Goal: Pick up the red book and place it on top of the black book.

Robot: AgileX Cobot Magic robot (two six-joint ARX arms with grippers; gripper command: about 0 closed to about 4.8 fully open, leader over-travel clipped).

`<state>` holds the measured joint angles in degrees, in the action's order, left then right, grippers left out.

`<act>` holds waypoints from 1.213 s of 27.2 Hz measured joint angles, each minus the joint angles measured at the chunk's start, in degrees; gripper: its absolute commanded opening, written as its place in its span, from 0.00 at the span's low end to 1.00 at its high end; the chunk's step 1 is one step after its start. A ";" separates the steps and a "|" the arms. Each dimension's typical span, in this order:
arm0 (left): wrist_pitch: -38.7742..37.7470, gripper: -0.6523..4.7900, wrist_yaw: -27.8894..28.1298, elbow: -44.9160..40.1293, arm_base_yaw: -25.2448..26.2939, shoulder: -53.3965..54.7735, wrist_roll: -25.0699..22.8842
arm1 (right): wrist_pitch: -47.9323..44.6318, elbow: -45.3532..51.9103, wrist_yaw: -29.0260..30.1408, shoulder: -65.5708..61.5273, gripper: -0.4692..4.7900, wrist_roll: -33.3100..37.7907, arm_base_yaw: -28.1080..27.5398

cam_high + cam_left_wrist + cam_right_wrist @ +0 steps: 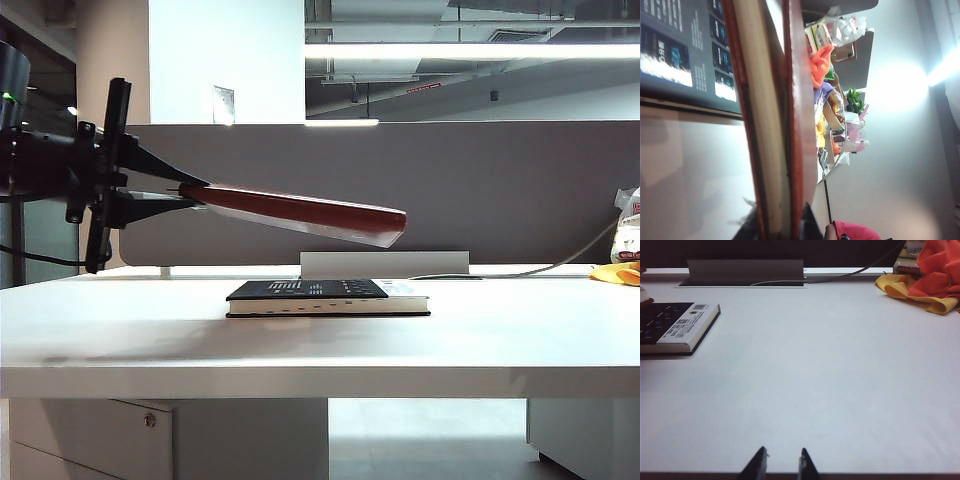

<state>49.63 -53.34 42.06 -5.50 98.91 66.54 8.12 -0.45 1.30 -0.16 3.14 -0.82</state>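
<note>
Left gripper (190, 195) clamps red book (300, 212) above black book (320, 295); its print unreadable. Right gripper (781, 465) slightly parted, empty, over white table (500, 340).

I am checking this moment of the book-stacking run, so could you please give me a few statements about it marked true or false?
1. The left tool holds the red book in the air. True.
2. The red book rests flat on the black book. False: it hangs above it, tilted, far end lower.
3. The right tool grips the black book. False: it holds nothing and sits low over bare table.
4. Orange and yellow cloths lie at the table's far right. True.
</note>
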 measured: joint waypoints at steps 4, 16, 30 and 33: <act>0.33 0.11 -0.07 1.60 -0.81 1.44 -0.02 | -0.02 0.00 0.00 0.00 0.25 0.00 0.00; -1.03 0.11 -0.22 8.87 -1.09 7.04 0.00 | -0.02 0.00 0.00 0.00 0.25 0.00 -0.02; -3.02 0.11 -0.07 12.83 -1.09 12.63 0.00 | -0.02 0.00 -0.02 0.00 0.25 0.00 -0.02; -3.19 0.11 -0.07 13.77 -1.09 13.68 0.00 | -0.02 0.00 -0.02 0.00 0.25 0.00 -0.02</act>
<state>46.44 -53.41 55.83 -6.59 112.60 66.54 8.10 -0.45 1.28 -0.16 3.14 -0.84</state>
